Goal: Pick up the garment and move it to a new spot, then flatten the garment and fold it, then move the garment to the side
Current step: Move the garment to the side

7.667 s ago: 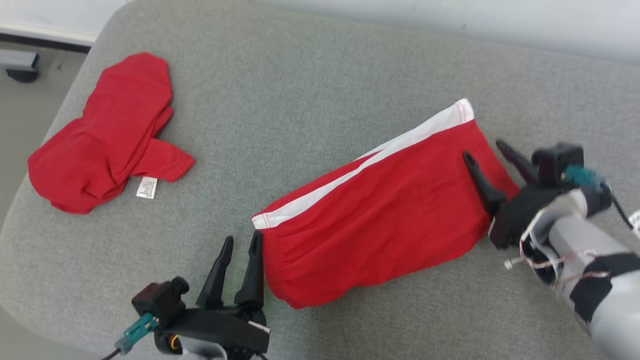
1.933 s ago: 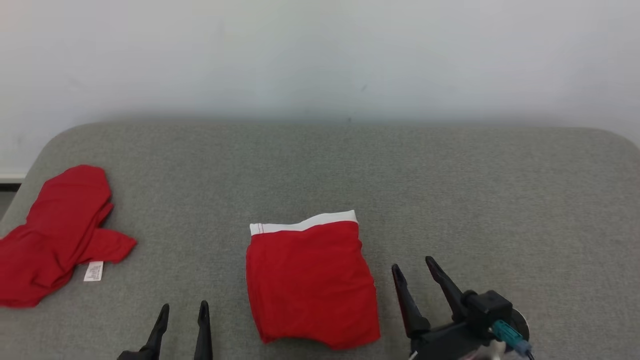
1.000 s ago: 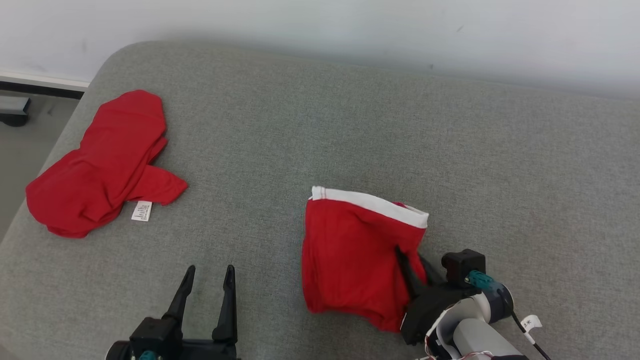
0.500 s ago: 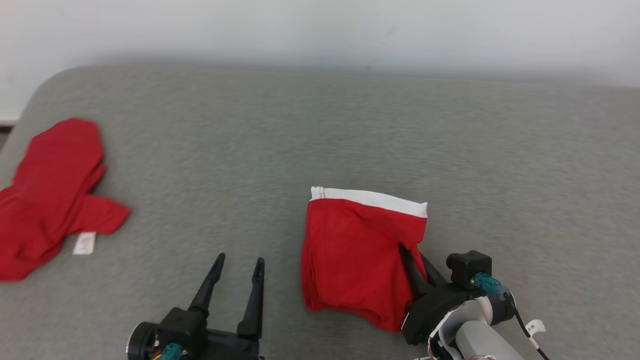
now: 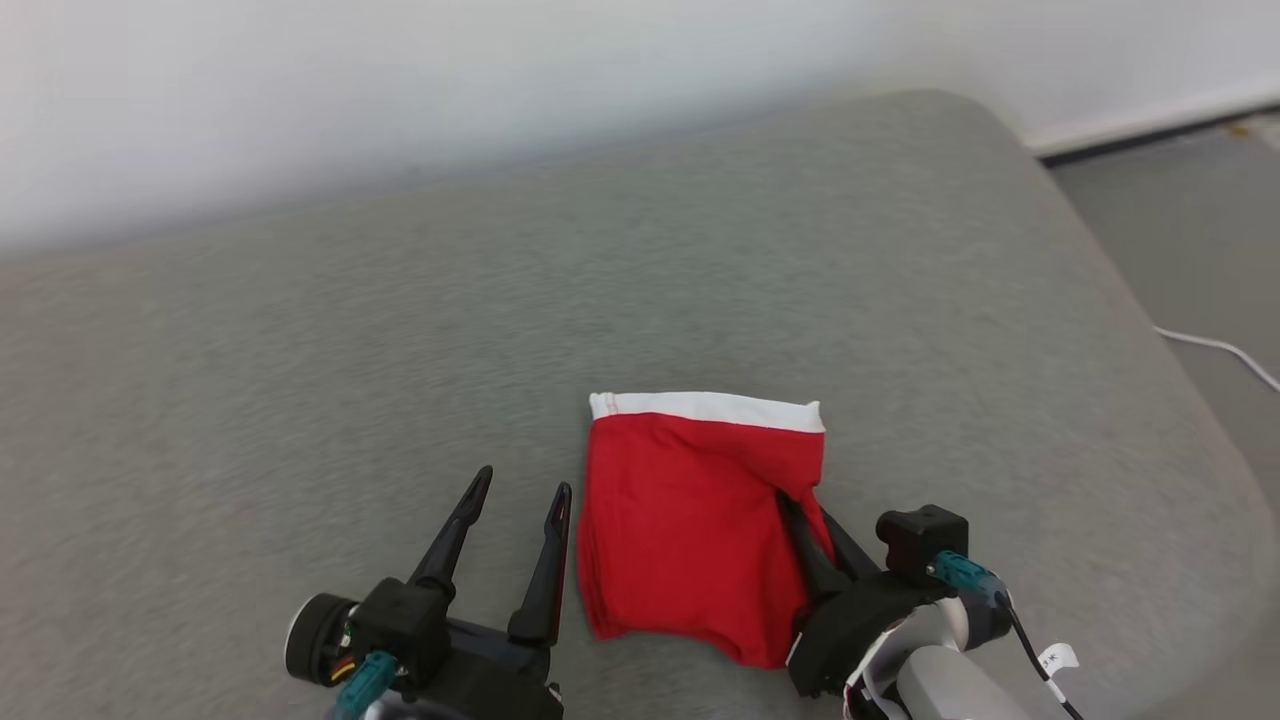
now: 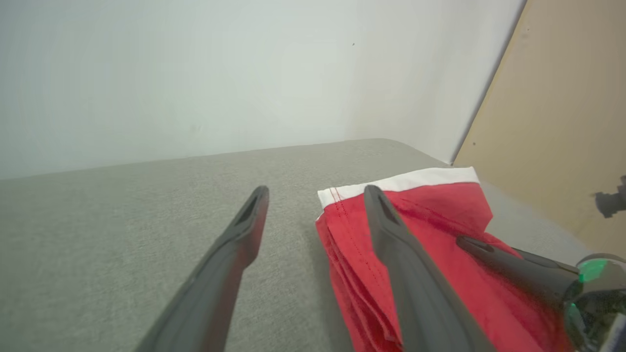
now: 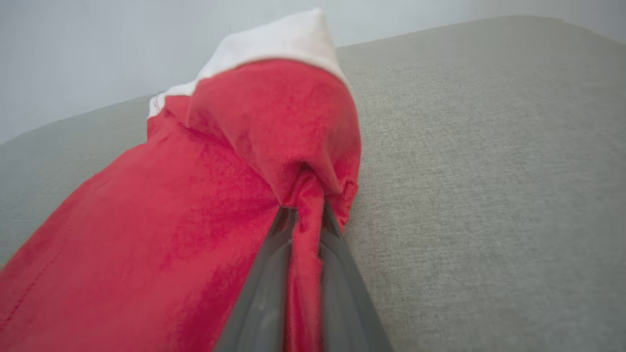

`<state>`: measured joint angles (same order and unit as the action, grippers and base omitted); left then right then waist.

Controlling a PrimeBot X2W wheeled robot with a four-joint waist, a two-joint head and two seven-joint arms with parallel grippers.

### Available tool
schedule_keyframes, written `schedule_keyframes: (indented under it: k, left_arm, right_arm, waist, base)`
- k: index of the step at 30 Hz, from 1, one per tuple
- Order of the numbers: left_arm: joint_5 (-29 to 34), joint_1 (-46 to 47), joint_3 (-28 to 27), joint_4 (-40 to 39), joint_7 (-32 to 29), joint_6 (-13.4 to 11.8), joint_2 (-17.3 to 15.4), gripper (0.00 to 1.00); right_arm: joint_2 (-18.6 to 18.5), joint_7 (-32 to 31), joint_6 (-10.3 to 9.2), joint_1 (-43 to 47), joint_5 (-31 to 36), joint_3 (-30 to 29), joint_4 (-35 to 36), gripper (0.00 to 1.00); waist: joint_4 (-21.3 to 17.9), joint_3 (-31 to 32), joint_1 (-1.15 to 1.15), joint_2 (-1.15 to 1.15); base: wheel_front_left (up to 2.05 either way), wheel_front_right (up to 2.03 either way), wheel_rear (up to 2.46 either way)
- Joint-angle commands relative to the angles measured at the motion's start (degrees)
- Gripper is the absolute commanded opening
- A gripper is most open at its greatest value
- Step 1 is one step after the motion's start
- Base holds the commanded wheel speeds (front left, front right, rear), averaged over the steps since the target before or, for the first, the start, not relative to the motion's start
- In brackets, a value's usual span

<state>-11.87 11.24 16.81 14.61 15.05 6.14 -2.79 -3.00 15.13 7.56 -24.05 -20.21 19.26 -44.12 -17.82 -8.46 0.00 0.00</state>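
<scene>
The garment point(image 5: 680, 520) is red with a white band along its far edge and lies folded on the grey cushion point(image 5: 400, 330). My right gripper point(image 5: 795, 510) is shut on a bunched fold at the garment's right edge; in the right wrist view the red cloth point(image 7: 205, 186) is pinched between the fingers point(image 7: 264, 293). My left gripper point(image 5: 525, 480) stands open just left of the garment, with nothing between its fingers. In the left wrist view its right finger point(image 6: 406, 264) lies over the garment's point(image 6: 440, 220) left edge.
The cushion's rounded right edge point(image 5: 1130, 300) drops to a grey floor where a white cable point(image 5: 1215, 348) lies. A pale wall runs behind the cushion. A tan panel point(image 6: 562, 112) stands beyond the cushion in the left wrist view.
The head camera has swung to the right, so the picture has shifted. My right gripper has closed on the garment's right edge. The left gripper stays open and now sits nearer the garment's left edge.
</scene>
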Motion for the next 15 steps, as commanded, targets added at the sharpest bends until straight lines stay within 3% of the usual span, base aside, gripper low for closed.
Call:
schedule_keyframes:
  k: [1,8,15]
  left_arm:
    - [-0.3,0.8,-0.1,0.1,0.2,0.2,-0.2,1.0]
    - [0.8,3.2,2.2,0.0,0.2,0.4,-0.3,1.0]
    - [3.7,4.2,1.5,0.3,0.2,0.8,-0.2,1.0]
  right_arm:
    - [0.2,0.0,-0.13,-0.2,-0.3,0.4,0.4,0.0]
    - [0.2,0.0,-0.13,-1.0,-1.7,0.9,1.8,0.0]
    - [0.1,0.0,-0.13,-6.6,0.4,-1.3,1.1,0.0]
  waist:
    - [-10.0,-2.1,0.0,0.0]
    - [-10.3,-5.0,0.0,0.0]
    - [-7.3,-9.9,0.0,0.0]
  base:
    - [0.0,0.0,0.0]
    - [0.0,0.0,0.0]
    - [0.0,0.0,0.0]
